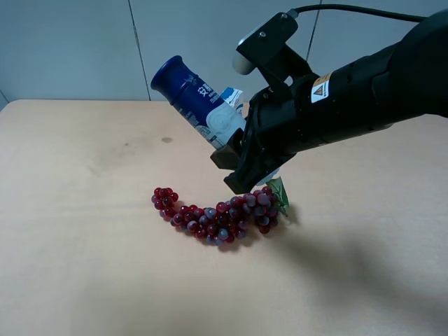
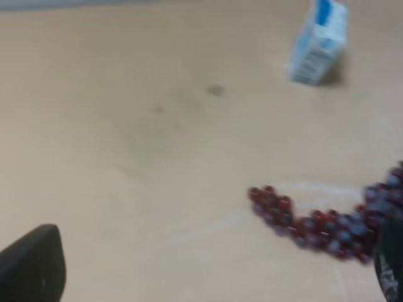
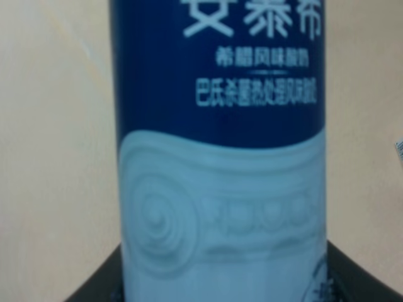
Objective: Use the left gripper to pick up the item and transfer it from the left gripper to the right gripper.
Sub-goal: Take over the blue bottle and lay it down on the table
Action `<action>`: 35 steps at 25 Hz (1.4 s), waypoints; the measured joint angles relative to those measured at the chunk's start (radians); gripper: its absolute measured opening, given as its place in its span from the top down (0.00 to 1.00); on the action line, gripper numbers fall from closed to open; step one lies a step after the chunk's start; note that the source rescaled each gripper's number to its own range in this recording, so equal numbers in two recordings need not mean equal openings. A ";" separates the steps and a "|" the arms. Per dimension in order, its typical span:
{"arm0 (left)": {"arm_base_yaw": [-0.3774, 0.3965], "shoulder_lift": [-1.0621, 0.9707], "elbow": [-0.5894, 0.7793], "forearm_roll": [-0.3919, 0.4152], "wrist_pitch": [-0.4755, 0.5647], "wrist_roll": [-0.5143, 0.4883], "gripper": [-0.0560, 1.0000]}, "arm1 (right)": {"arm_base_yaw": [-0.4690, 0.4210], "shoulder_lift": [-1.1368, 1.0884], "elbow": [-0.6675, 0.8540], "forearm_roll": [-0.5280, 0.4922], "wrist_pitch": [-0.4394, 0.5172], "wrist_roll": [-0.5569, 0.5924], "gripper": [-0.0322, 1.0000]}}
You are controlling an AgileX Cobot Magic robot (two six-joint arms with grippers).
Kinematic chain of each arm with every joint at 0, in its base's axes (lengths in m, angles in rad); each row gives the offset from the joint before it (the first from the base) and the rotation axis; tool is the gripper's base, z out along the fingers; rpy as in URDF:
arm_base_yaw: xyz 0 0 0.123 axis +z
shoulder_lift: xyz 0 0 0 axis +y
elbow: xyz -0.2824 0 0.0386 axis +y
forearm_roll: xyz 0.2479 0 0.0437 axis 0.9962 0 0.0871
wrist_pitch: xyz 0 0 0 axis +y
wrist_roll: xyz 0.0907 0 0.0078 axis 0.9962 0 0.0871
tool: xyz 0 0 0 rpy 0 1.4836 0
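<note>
The item, a slim bottle [image 1: 196, 98] with a dark blue cap and upper label and a white lower part, is held tilted in the air, cap toward the upper left. My right gripper [image 1: 234, 164] is shut on its white lower part, above the grape bunch. In the right wrist view the bottle [image 3: 220, 126] fills the frame and the gripper [image 3: 220, 292] clamps its white part. My left gripper [image 2: 214, 267] shows only as two black fingertips [image 2: 34, 264] at the frame's corners, wide apart and empty. It is outside the exterior high view.
A red-purple grape bunch [image 1: 217, 213] lies on the tan table [image 1: 84, 210] under the right gripper; it also shows in the left wrist view [image 2: 315, 223]. A small white-and-blue carton [image 2: 318, 44] stands behind it, mostly hidden by the bottle in the exterior view [image 1: 232, 96].
</note>
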 joint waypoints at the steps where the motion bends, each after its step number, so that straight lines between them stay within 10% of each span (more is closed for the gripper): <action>1: 0.000 -0.036 0.010 0.031 0.001 -0.017 0.03 | 0.000 0.000 0.000 0.000 0.000 0.000 0.97; 21: 0.000 -0.753 0.514 0.283 0.068 -0.140 0.04 | 0.000 0.000 0.000 0.007 0.000 0.039 0.97; 35: -0.092 -0.775 0.618 0.285 0.030 -0.161 0.04 | 0.000 0.000 0.000 0.008 0.000 0.053 0.97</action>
